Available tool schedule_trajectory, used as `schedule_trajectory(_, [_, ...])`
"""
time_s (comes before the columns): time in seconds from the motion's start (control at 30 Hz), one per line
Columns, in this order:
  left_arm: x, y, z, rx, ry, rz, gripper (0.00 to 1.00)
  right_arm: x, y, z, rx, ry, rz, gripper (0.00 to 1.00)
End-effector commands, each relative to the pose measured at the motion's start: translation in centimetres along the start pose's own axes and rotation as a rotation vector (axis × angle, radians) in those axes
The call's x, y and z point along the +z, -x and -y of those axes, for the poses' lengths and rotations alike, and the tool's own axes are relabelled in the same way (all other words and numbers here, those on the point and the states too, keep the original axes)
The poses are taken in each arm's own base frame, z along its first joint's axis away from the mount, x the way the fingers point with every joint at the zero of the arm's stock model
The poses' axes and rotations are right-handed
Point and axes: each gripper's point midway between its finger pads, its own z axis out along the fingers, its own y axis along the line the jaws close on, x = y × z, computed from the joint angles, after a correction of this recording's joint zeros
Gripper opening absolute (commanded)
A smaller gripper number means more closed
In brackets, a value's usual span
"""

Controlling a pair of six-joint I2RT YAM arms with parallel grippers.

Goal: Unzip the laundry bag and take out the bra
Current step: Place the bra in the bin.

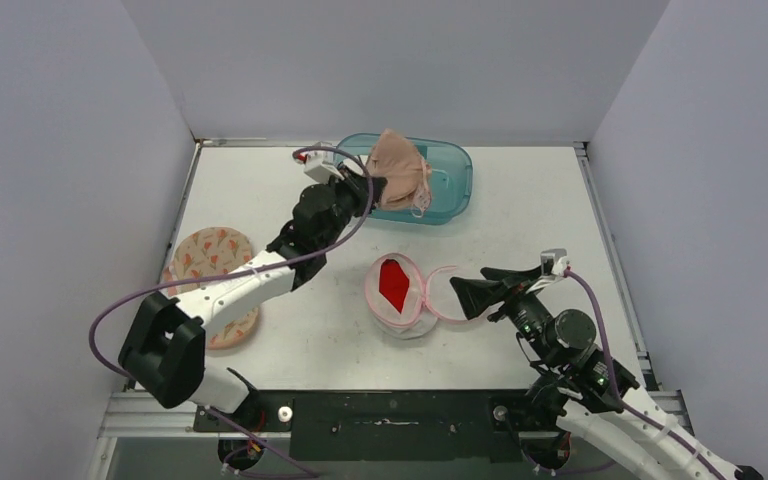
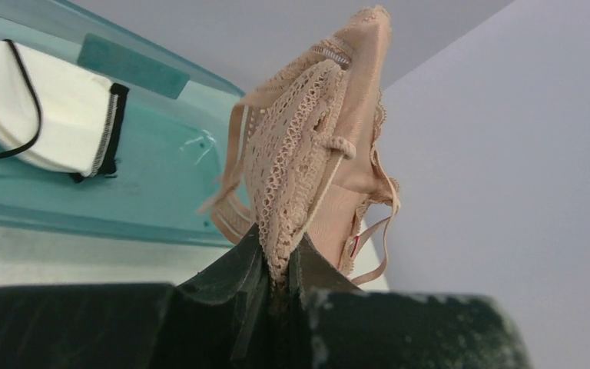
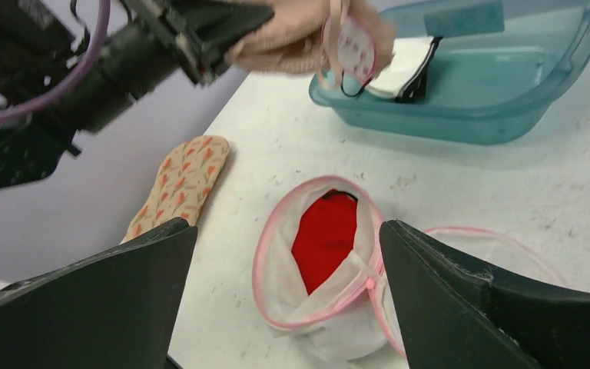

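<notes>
bra (image 2: 307,154) | pinched in left end effector (image 2: 278,267) | tag (image 3: 353,50) print illegible

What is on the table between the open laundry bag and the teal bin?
Nothing: the table is bare between the laundry bag and the teal bin, clearest in the top view. The right wrist view shows only scuffed white surface there.

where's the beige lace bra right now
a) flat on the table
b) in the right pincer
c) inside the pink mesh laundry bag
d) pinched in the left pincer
d: the left pincer is shut on the beige lace bra, held up in the air.
</notes>
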Motion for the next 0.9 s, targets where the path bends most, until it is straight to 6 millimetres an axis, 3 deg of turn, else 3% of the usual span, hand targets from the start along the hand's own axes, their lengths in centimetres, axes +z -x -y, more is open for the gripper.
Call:
schedule_trajectory(0.0, [3.1,2.5,3.5,-0.191,-0.147,-0.039,0.00,-0.6,1.0,-2.0,0.095,0.132,0.091,0.94])
schedule_trajectory(0.27, [11.0,0.5,2.3,-0.204,-0.172,-0.175,0.00,-0.8,-1.7,-0.7,0.033,0.112,0.026,0.95])
schedule_trajectory(0.47, [15.8,-3.3,-0.9,-0.198,-0.098,-0.287,0.00,-1.0,-3.2,0.8,0.013,0.069,-0.004,0.96])
schedule_trajectory(0.73, [19.6,-6.5,-5.6,-0.196,0.008,-0.322,0.00,-1.0,-4.2,1.1,0.040,0.060,-0.024,0.96])
schedule_trajectory(0.87, [21.1,-9.1,-7.9,-0.197,0.056,-0.356,0.00,-1.4,-3.1,2.2,-0.005,-0.004,0.001,0.96])
